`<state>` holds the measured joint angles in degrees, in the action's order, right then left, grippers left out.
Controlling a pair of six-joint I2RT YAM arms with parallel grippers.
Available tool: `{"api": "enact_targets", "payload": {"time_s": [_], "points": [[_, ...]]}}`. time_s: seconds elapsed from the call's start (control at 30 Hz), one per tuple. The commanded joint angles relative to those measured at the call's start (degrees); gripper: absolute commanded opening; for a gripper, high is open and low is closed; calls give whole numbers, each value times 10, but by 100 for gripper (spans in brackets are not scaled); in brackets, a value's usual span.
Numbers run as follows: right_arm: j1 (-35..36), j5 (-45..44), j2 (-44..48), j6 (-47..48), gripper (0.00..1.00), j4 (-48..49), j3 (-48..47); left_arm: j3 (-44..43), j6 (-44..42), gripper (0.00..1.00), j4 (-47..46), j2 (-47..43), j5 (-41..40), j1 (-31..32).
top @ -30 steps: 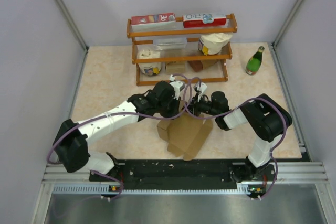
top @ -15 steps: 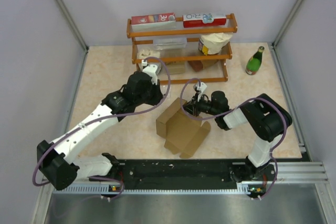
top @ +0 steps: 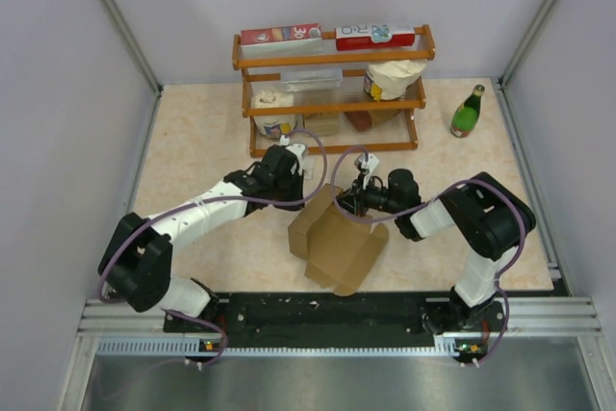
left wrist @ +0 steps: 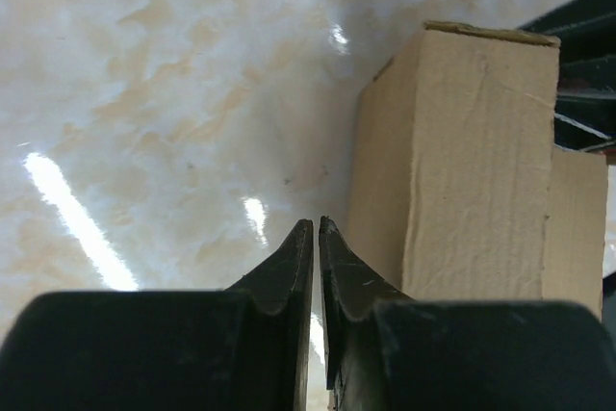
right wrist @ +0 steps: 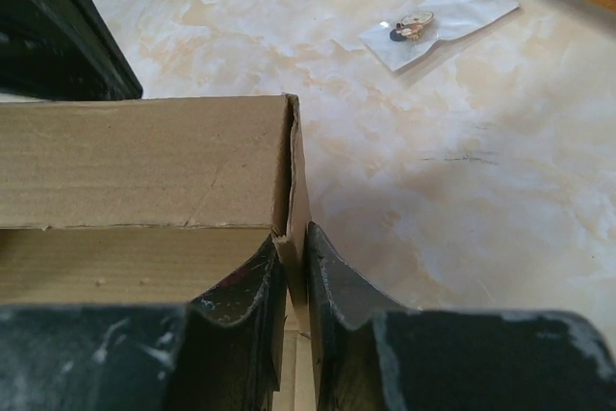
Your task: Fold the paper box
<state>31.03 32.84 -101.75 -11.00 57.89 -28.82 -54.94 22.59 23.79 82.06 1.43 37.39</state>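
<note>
The paper box [top: 334, 241] is plain brown cardboard, partly erected, lying on the table between my two arms. My right gripper [top: 348, 201] is at its far edge, shut on a thin upright wall of the box [right wrist: 144, 161]; the cardboard edge sits pinched between the fingers [right wrist: 296, 243]. My left gripper [top: 310, 195] is just off the box's far left corner. In the left wrist view its jaws [left wrist: 316, 222] are shut with nothing between them, low over the table, and a tall box panel [left wrist: 481, 161] stands to their right.
A wooden shelf [top: 332, 93] with red-and-white cartons, jars and small boxes stands at the back. A green bottle [top: 468, 113] is at the back right. A small clear plastic bag [right wrist: 438, 21] lies on the marble-patterned table [top: 202, 141] beyond the box.
My left arm swung away from the box toward the shelf, then came back down beside the box's far left corner. The right gripper has stayed on the box wall; the box shifted slightly.
</note>
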Motion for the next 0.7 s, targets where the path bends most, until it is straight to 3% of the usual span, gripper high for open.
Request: {"api": "enact_targets", "payload": {"time_s": [0.0,0.67], "points": [[6,7,13,0,13,40,1,30,17,11,-103,13,98,-1],[6,-41,14,-8,6,25,-4,55,40,10,-152,20,157,27]]}}
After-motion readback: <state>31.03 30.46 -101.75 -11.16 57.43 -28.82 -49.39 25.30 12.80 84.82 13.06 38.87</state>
